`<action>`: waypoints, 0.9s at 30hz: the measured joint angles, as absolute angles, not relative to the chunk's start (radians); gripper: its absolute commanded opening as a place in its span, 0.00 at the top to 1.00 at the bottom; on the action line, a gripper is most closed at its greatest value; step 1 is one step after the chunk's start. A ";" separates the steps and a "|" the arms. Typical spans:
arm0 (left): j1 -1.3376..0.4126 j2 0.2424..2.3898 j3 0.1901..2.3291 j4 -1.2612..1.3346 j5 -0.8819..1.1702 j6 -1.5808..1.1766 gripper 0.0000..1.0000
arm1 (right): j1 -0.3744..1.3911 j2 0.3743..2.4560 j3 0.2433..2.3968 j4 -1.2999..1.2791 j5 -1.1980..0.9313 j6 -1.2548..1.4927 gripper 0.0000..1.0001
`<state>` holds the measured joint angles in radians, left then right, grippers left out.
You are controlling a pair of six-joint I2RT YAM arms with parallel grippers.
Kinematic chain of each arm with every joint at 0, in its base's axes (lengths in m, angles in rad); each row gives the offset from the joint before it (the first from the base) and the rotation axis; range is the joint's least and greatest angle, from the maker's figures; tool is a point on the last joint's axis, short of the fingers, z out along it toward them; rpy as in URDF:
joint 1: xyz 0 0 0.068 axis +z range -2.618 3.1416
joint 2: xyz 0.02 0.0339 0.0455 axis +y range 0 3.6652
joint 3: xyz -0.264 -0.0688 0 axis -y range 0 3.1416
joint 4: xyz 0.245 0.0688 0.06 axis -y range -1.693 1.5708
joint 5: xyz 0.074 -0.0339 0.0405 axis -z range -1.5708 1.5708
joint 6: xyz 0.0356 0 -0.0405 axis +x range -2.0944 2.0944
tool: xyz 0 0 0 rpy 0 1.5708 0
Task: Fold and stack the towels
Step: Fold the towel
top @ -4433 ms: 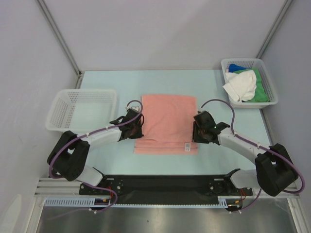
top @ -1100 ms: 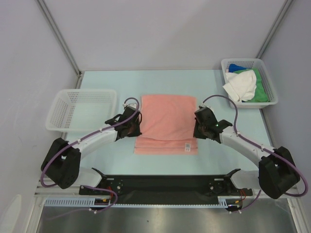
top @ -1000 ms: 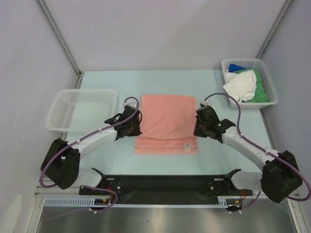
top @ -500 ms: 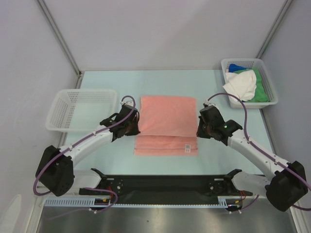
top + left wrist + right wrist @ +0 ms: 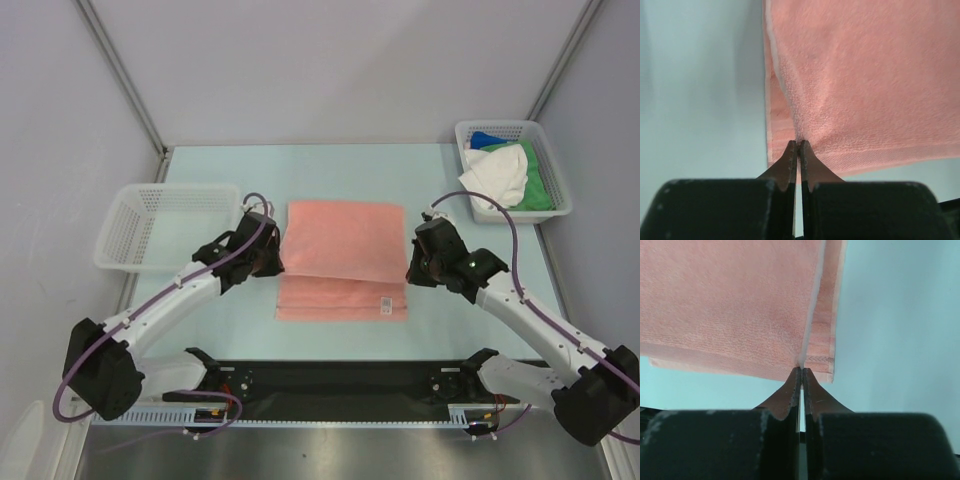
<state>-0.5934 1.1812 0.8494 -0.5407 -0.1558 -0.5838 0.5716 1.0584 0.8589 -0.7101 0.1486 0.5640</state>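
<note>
At the middle of the desk (image 5: 350, 170) we see the salmon pink towel (image 5: 345, 240), its upper layer stopping short so that a strip of the lower layer shows along the near edge. Our left pincer (image 5: 798, 147) is closed tight on the upper layer's near left corner, and our right pincer (image 5: 801, 371) is closed tight on its near right corner. Far right, the white towel (image 5: 495, 178), green towel (image 5: 540, 182) and blue towel (image 5: 483, 138) lie heaped in a white basket (image 5: 515, 215).
</note>
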 measured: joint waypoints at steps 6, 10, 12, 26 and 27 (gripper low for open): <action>-0.572 1.317 1.176 -0.605 -0.205 -0.538 1.00 | 0.493 1.184 1.097 -0.731 0.119 0.511 1.00; -0.522 1.431 1.378 -0.566 -0.241 -0.505 1.00 | 0.387 1.304 1.291 -0.673 0.092 0.459 1.00; -0.491 1.495 1.461 -0.547 -0.259 -0.484 1.00 | 0.338 1.374 1.382 -0.630 0.074 0.433 1.00; -0.382 1.970 2.063 -0.421 -0.251 -0.405 1.00 | 0.181 1.711 1.802 -0.418 -0.021 0.379 1.00; -0.379 2.000 2.111 -0.414 -0.252 -0.399 1.00 | 0.177 1.739 1.836 -0.407 -0.021 0.379 1.00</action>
